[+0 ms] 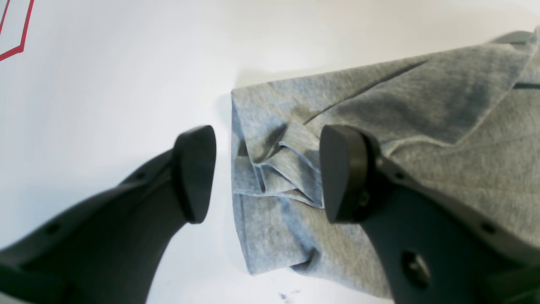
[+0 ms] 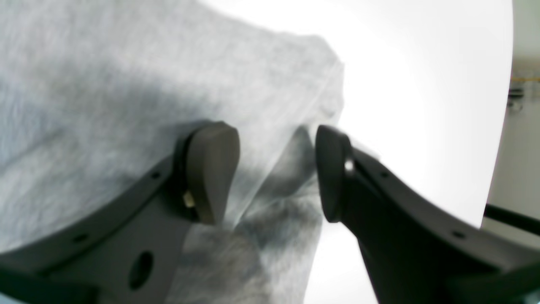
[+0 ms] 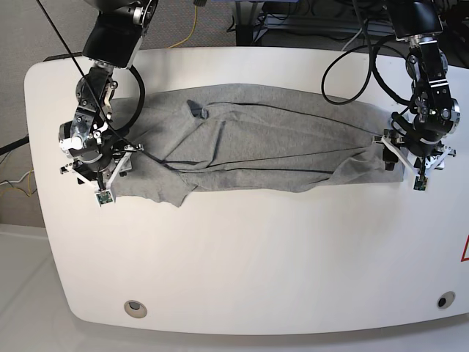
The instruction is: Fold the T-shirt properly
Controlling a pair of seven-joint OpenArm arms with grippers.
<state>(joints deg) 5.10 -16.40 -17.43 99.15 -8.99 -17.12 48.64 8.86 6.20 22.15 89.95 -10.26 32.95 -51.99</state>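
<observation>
Two dark robot arms are standing at opposite ends of a large heather-grey cotton T-shirt [image 3: 249,147], which is lying stretched in a long, rumpled band across the far half of the white rounded counter [image 3: 242,271]. The left gripper [image 1: 268,173] is hovering at one end of the cloth with its jaws standing wide apart; one dark finger [image 1: 194,173] is sitting over bare counter and the other over the fabric, with a bunched, creased corner of the shirt lying between them, untouched as far as I can see. The right gripper [image 2: 276,173] is poised at the other end, its jaws apart on either side of a raised fold of the grey cloth; the view is blurred, and I cannot tell whether the pads are pressing it.

Around the scene, black cables [image 3: 352,66] are looping down over the far edge of the counter near the left arm. A red painted outline [image 1: 17,29] is showing on the counter off to the side. Two small round fittings [image 3: 134,308] are sitting near the front edge.
</observation>
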